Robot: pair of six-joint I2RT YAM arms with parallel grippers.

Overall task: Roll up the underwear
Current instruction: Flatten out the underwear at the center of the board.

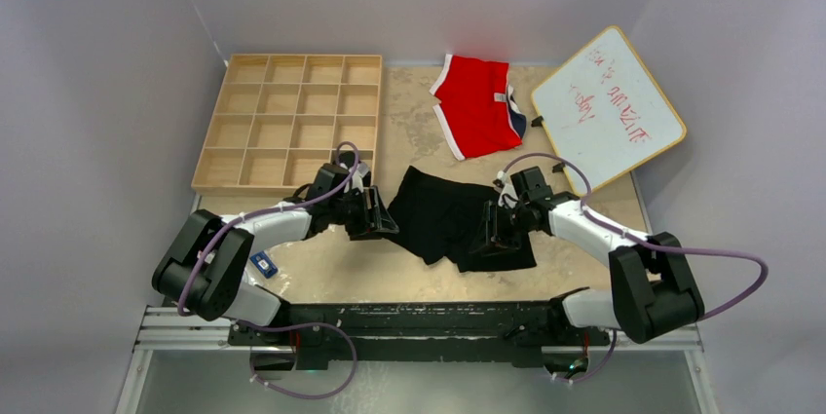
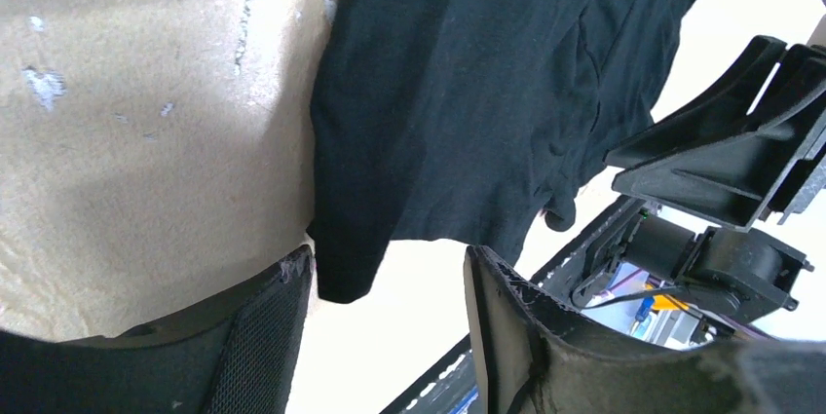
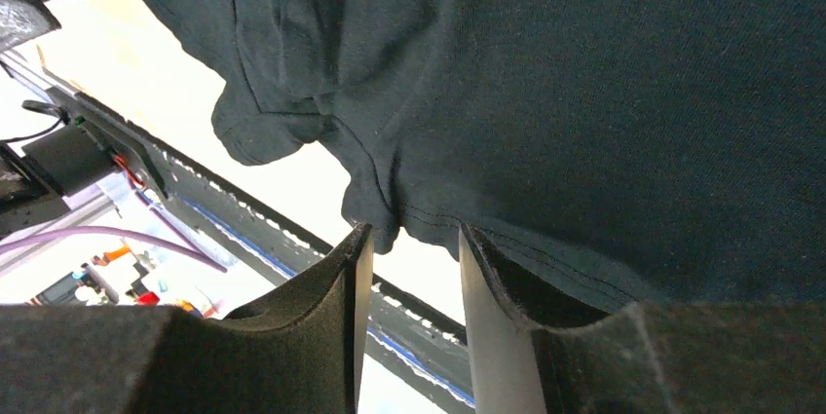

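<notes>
Two grippers flank the black underwear (image 1: 453,214) lying on the table (image 1: 341,273) in the top view: left gripper (image 1: 382,221) at one edge, right gripper (image 1: 495,234) at the other.

Left wrist: its fingers (image 2: 263,336) stand wide, with a cloth corner just ahead between them. Closing now could catch only a wisp.

Right wrist: its fingers (image 3: 321,317) are narrower but unclamped, with the hem at their tips. It may slip out, leaving the roll lopsided.

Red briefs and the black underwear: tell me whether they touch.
Apart. The top view shows a strip of bare table between the red briefs and the black underwear.
</notes>
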